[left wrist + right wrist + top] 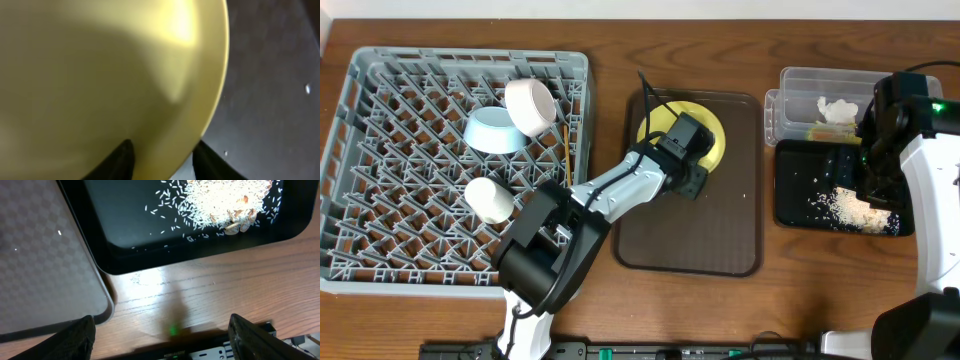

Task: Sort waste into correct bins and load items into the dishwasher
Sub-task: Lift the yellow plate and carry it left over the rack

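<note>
**Two fingers astride the yellow plate (100,75), the other pincer wide and empty**

The left gripper (162,161) is nearly closed about the plate's rim. One dark finger (122,160) lies on the plate's face and the other stands just outside the edge. The rim runs between them and is not pinched yet. From overhead the plate sits at the far end of the brown serving tray (690,240), partly covered by the left wrist. Being round, it has no long axis; its face turns upward. The serving tray's long axis runs far to near.

The right gripper (162,340) is spread wide with nothing between its fingers. It hangs over the black tray (150,255). Rice (220,202) lies heaped in that tray, with loose grains scattered beside the heap.

The black tray and the clear tub (800,85) lie close together, the tub farther away, and both have their long axis running left to right. A crumpled napkin (837,110) rests in the tub, and the wrapper (818,132) lies by its near wall.

The dish rack (380,150) fills the left side. The light blue bowl (495,130) and the tilted white bowl (530,105) sit just beside each other among the pegs, and the white cup (490,200) lies nearer. The chopsticks (566,150) lie by the rack's right wall with their long axis far to near, roughly parallel to it. Which way their tips point cannot be told.
</note>
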Available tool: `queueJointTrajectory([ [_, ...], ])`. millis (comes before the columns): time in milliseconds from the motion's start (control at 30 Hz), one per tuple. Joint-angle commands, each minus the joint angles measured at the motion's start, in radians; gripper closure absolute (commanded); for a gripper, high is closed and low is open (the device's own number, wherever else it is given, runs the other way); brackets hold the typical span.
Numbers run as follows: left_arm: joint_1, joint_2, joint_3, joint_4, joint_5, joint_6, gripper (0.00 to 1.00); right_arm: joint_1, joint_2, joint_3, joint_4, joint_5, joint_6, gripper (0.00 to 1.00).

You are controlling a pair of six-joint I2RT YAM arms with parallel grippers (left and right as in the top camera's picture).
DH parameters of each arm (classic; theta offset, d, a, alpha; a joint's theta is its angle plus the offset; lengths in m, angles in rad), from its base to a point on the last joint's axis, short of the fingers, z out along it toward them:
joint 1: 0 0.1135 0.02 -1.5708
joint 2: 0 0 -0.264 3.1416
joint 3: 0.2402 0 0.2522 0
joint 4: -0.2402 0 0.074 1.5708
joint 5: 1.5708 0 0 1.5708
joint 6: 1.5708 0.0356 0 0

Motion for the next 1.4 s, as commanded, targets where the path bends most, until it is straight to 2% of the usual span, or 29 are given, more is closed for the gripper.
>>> queueJointTrajectory([
  [0, -0.002, 0.022, -0.017, -0.080, -0.012, 0.004, 0.67, -0.010, -0.002, 0.010, 0.000, 0.000, -0.015, 0.17],
  [167, -0.007, 0.022, -0.017, -0.142, -0.012, 0.004, 0.73, -0.010, -0.002, 0.010, 0.002, 0.000, -0.015, 0.17],
  [267, -0.007, 0.022, -0.018, -0.150, -0.013, 0.004, 0.81, -0.010, -0.002, 0.010, 0.001, 0.000, -0.015, 0.17],
  [833, -0.050, 0.022, -0.018, -0.195, -0.063, 0.003, 0.82, -0.010, -0.002, 0.010, 0.000, 0.000, -0.022, 0.18],
  [900, -0.064, 0.022, -0.018, -0.195, -0.067, 0.003, 0.93, -0.010, -0.002, 0.010, 0.000, 0.000, -0.022, 0.18],
  [933, -0.070, 0.022, -0.018, -0.195, -0.069, 0.003, 0.94, -0.010, -0.002, 0.010, 0.000, 0.000, -0.022, 0.18],
  [1167, -0.098, -0.024, -0.014, -0.214, -0.087, 0.003, 0.94, -0.010, -0.002, 0.010, 0.000, 0.000, -0.022, 0.18],
  [1367, -0.097, -0.180, -0.013, -0.218, -0.087, 0.003, 0.94, -0.010, -0.002, 0.010, -0.001, 0.000, -0.022, 0.18],
])
